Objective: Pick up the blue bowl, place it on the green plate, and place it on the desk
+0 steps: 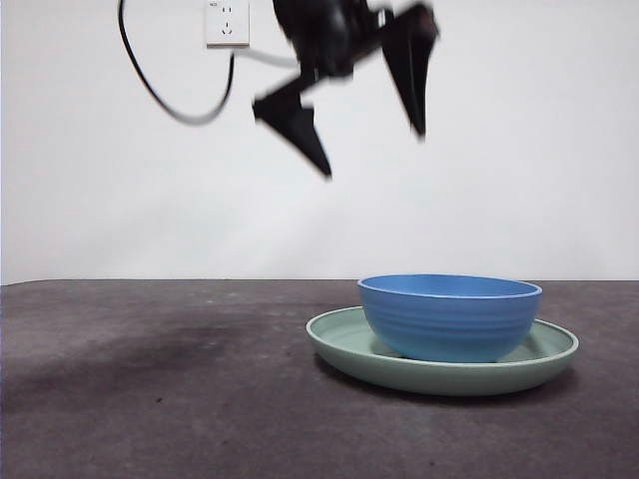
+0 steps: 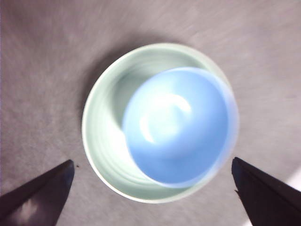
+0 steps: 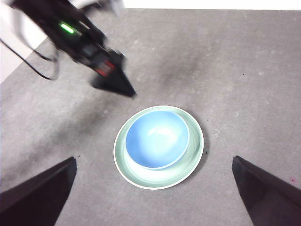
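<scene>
I see the blue bowl (image 1: 450, 315) sitting inside the green plate (image 1: 344, 344) on the desk (image 1: 150, 379), almost straight below my left gripper (image 1: 371, 135), which hangs high with jaws wide apart and empty, while the right gripper (image 3: 153, 197), also apart, waits higher.

Black arm (image 3: 70, 35) — green light, red marking, pointed black jaws.
</scene>
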Motion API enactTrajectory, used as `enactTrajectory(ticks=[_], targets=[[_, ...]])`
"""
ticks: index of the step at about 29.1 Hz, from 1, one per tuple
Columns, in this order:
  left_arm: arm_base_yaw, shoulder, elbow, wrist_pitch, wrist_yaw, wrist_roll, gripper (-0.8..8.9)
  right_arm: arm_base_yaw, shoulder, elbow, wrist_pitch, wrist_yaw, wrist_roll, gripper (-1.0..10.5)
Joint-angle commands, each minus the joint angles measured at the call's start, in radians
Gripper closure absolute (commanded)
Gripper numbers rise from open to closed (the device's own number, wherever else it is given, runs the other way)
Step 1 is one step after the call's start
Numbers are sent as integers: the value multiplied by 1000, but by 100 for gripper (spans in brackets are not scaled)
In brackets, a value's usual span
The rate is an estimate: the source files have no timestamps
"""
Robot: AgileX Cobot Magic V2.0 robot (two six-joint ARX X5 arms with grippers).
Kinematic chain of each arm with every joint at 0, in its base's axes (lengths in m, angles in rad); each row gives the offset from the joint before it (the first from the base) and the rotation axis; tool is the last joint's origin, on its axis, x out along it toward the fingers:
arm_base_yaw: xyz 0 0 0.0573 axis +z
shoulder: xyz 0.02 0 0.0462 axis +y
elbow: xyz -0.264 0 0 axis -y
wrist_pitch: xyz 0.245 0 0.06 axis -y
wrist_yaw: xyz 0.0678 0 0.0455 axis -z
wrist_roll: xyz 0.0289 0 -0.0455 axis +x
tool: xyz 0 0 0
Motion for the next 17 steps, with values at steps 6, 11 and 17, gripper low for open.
enactTrajectory(ticks=[6, 11, 17], targets=[[-55, -280, -33, -42, 2, 35, 188, 3, 3, 18, 5, 3, -7, 261], [-86, -502, -217, -42, 2, 56, 188, 3, 3, 18, -3, 4, -7, 261], [-115, -803, -555, -39, 1, 79, 188, 3, 5, 14, -9, 4, -1, 261]])
